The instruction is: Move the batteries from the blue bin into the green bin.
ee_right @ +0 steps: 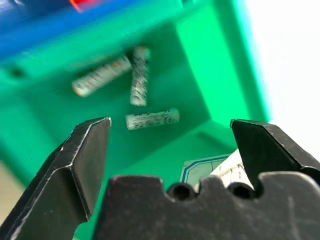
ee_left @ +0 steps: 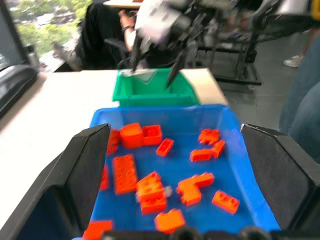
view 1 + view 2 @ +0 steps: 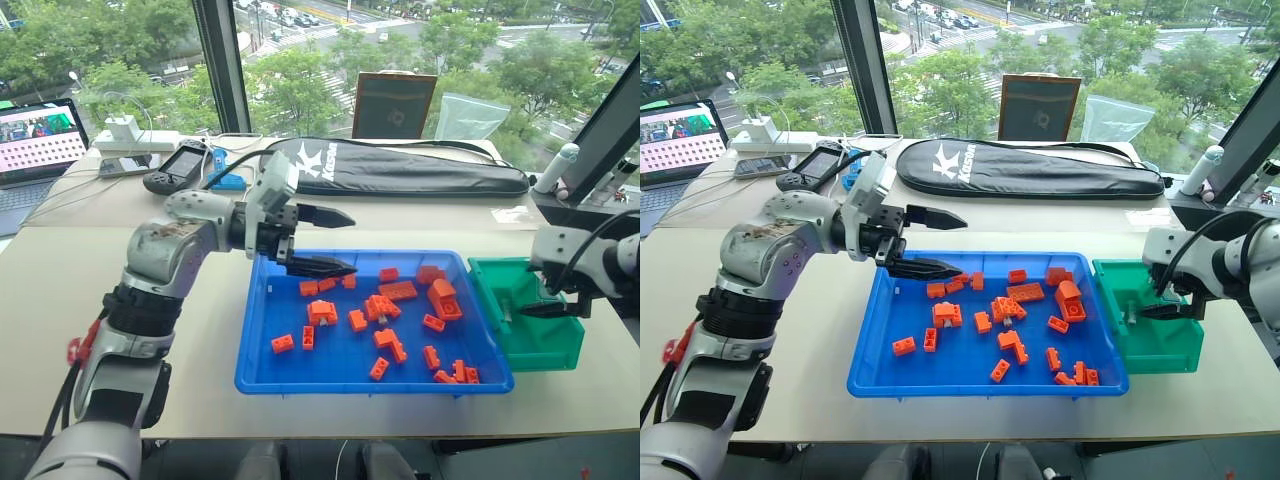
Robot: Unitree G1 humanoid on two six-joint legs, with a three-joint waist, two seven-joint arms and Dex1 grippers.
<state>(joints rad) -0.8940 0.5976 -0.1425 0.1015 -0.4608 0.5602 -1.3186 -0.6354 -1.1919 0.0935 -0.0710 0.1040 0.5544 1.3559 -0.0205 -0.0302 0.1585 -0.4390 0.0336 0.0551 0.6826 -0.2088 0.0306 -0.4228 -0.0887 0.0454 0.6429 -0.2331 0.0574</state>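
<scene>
Batteries [image 1: 151, 119], three of them, lie loose on the floor of the green bin [image 3: 545, 345], two touching at an angle and one apart. Right pincer [image 1: 170, 135] hangs over this bin with its fingers spread wide and nothing between them. Just beside it on the tabletop [image 3: 60, 290] sits the blue bin [image 3: 262, 368], strewn with orange bricks [image 3: 398, 291]. Left pincer [image 3: 330, 242] hovers over its far corner, fingers apart and empty.
</scene>
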